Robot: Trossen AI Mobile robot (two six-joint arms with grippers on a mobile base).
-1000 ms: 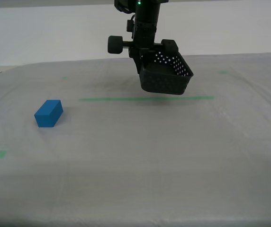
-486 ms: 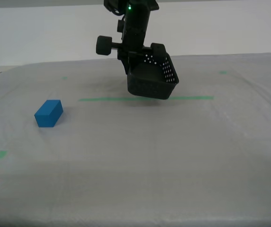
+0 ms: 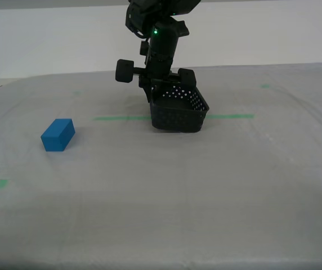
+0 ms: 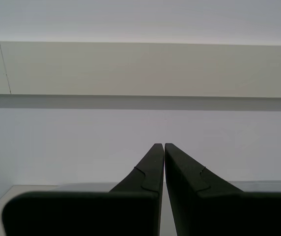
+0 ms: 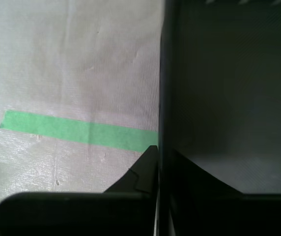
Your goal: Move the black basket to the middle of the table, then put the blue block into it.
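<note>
The black basket (image 3: 178, 111) stands on the table (image 3: 161, 185) over the green tape line, near the middle of the exterior view. My first gripper (image 3: 157, 97) comes down from above and is shut on the basket's wall at the exterior view's left side; the first wrist view shows that wall (image 5: 161, 98) pinched between its fingers (image 5: 143, 172). The blue block (image 3: 58, 135) lies on the cloth at the exterior view's left, well apart from the basket. My second gripper (image 4: 164, 147) is shut with nothing in it and faces a pale wall.
A thin green tape line (image 3: 121, 118) runs across the cloth behind the basket. Small green tape bits lie at the exterior view's left front (image 3: 1, 183) and back right (image 3: 265, 86). The table's back edge meets a white wall.
My first gripper has carried the basket toward the exterior view's left and lowered it from the air onto the cloth. The blue block has not moved.
</note>
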